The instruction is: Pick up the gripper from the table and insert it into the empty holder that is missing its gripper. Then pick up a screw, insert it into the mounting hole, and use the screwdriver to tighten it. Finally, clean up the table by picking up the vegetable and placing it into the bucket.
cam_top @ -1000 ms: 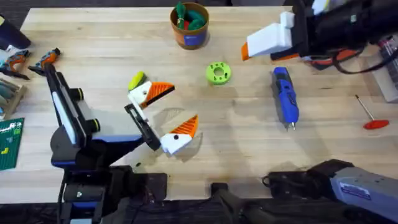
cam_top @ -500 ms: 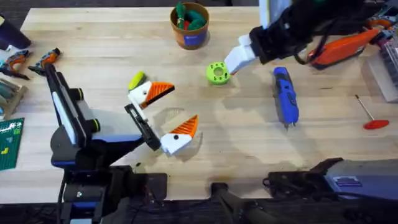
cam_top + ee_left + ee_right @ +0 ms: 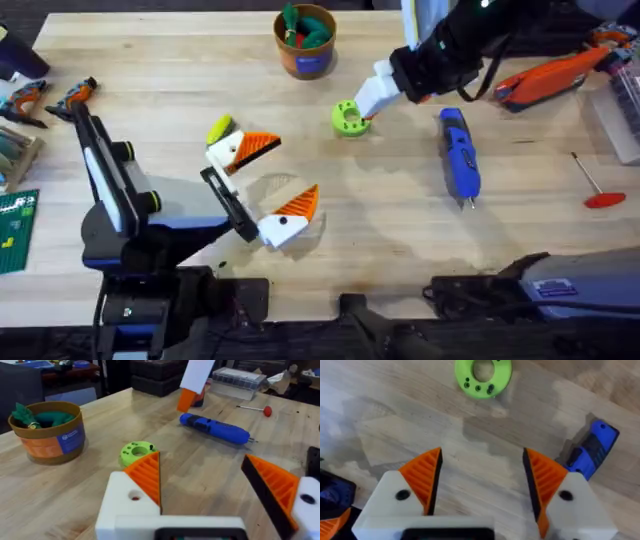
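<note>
the right arm's white-and-orange two-finger gripper (image 3: 482, 470) is held spread and empty above the lime-green round plastic disc with holes (image 3: 483, 376), which sits just ahead of the fingertips. picking a screw from this disc is judged to be the step in hand. small dark spots are seen in the disc's holes, but it cannot be told whether they are screws. the opening should be centred over one hole and lowered straight, so that the disc is not pushed. the blue pen-shaped electric screwdriver (image 3: 459, 155) lies near, on the pale wooden table (image 3: 150, 70). the left arm's gripper (image 3: 285, 172) is also spread and empty, with an orange wedge on each white block. the small yellow-green toy vegetable (image 3: 219, 129) lies just beside it, well apart from the orange-brown bucket (image 3: 305, 40).
</note>
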Robot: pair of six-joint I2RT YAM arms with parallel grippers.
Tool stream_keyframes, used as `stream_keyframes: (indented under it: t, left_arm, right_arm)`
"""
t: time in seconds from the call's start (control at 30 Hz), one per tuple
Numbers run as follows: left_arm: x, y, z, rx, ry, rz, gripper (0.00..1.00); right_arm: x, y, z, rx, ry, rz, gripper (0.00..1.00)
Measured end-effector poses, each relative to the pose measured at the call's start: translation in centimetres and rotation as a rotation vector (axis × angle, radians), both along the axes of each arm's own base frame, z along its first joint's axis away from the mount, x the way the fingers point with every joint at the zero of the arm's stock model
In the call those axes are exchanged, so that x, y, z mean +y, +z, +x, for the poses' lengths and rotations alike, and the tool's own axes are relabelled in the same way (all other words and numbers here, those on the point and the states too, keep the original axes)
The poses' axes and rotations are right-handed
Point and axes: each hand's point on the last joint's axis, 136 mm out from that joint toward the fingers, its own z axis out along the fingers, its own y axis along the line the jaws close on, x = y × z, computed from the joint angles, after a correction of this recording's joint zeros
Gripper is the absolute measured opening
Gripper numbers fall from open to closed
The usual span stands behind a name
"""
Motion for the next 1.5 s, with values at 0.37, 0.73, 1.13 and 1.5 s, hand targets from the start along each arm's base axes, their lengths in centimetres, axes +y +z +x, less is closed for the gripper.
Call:
stream_keyframes:
  t: [0.37,0.73,1.13,1.5]
  left_arm:
    - [0.0,0.0,0.0,0.0,0.0,0.0,0.985]
    - [0.0,0.0,0.0,0.0,0.0,0.0,0.985]
    - [0.0,0.0,0.0,0.0,0.0,0.0,0.985]
    - [0.0,0.0,0.0,0.0,0.0,0.0,0.985]
  right_arm:
    - [0.2,0.1,0.4,-0.017,-0.007,0.011,0.881]
    - [0.8,-1.3,3.0,-0.051,-0.044,0.011,0.884]
    - [1.1,-3.9,5.7,-0.079,-0.041,-0.04,0.773]
    - [2.0,-4.7,7.1,-0.062,-0.017,-0.06,0.761]
